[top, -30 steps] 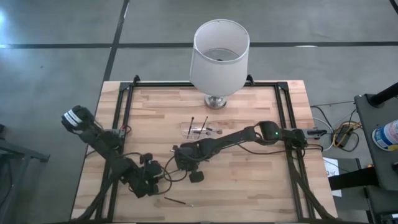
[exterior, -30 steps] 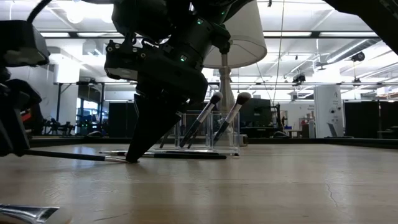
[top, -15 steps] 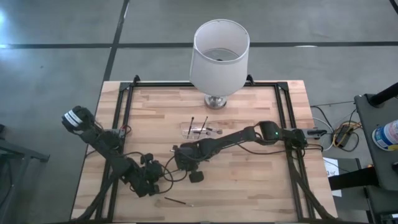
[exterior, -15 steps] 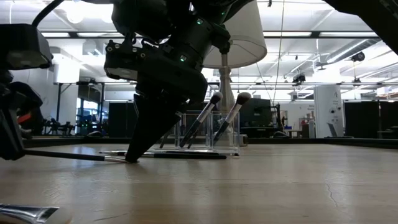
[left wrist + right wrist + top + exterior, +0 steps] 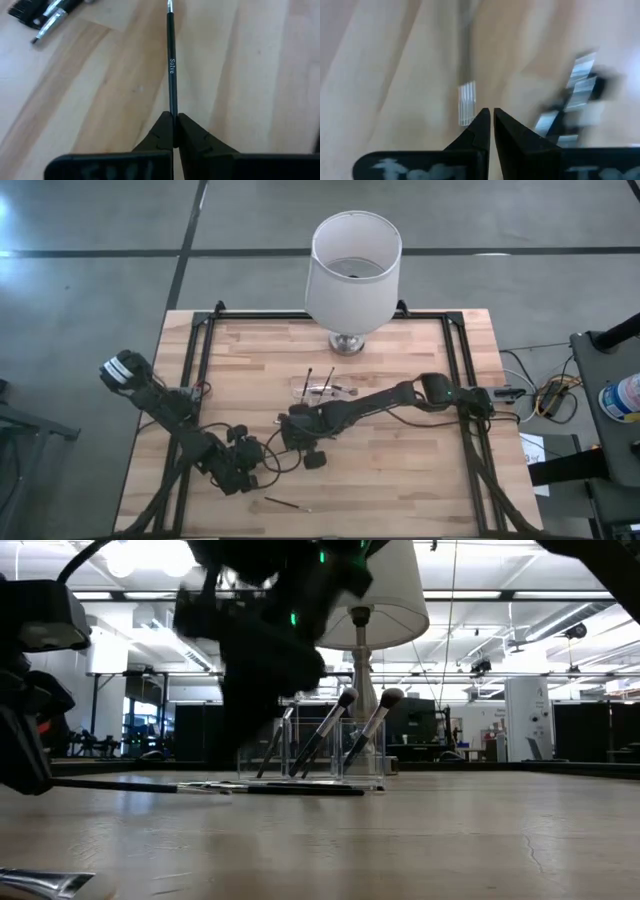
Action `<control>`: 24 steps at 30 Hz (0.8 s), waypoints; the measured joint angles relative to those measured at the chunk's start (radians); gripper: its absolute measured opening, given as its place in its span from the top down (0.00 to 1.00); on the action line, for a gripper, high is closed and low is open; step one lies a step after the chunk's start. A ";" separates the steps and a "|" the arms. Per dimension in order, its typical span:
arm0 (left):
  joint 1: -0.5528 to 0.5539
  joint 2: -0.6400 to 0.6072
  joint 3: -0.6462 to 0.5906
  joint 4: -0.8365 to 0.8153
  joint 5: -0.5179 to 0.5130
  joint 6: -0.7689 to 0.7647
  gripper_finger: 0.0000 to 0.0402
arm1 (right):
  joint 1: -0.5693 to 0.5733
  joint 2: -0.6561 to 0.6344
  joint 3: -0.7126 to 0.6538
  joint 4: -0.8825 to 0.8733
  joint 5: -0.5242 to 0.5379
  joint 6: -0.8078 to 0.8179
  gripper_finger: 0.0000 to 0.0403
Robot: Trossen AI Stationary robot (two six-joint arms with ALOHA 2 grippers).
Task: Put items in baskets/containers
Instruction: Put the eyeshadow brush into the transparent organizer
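Left fingers (image 5: 173, 131) pinched shut on thin dark brush (image 5: 171, 65) lying on desk (image 5: 250, 75), "Solve" printed along handle; right fingers (image 5: 490, 125) closed, holding nothing.

Holder (image 5: 322, 389) lies before the lamp (image 5: 352, 270); three brushes (image 5: 345, 730) apparently stand in it.

In the low view the right arm (image 5: 270, 630) is smeared with blur in front of the lamp (image 5: 370, 600), so its gripper cannot be made out there. The right wrist view is blurred too: a pale ribbed patch (image 5: 466, 102) and some metallic shapes (image 5: 575, 100) on the wood cannot be identified. In the left wrist view the thin dark brush (image 5: 171, 65) pinched between the fingers is cut off by the picture's edge.
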State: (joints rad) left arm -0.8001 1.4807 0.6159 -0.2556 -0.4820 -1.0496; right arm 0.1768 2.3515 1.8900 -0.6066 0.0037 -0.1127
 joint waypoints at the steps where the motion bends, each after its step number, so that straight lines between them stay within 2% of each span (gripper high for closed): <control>1: 0.000 0.000 0.001 0.000 0.000 -0.002 0.99 | -0.001 -0.018 0.001 0.002 0.021 -0.008 0.96; 7: -0.002 -0.031 0.001 -0.021 -0.059 -0.006 0.99 | -0.003 -0.126 0.001 -0.077 0.126 -0.029 0.96; 13: -0.004 -0.104 0.001 -0.103 -0.176 -0.031 0.99 | -0.009 -0.270 0.001 -0.127 0.319 -0.007 0.96; 16: -0.009 -0.164 0.001 -0.145 -0.272 -0.046 0.99 | -0.020 -0.342 -0.001 -0.146 0.368 0.111 0.96; 19: -0.011 -0.228 0.001 -0.170 -0.390 -0.050 0.99 | -0.038 -0.421 -0.020 -0.144 0.371 0.285 0.95; 24: -0.011 -0.321 -0.019 -0.159 -0.638 -0.051 0.99 | -0.047 -0.524 -0.112 -0.072 0.393 0.472 0.84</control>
State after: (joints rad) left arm -0.8116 1.1597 0.5965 -0.4150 -1.1198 -1.1002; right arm 0.1300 1.8277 1.7778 -0.6783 0.3965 0.3596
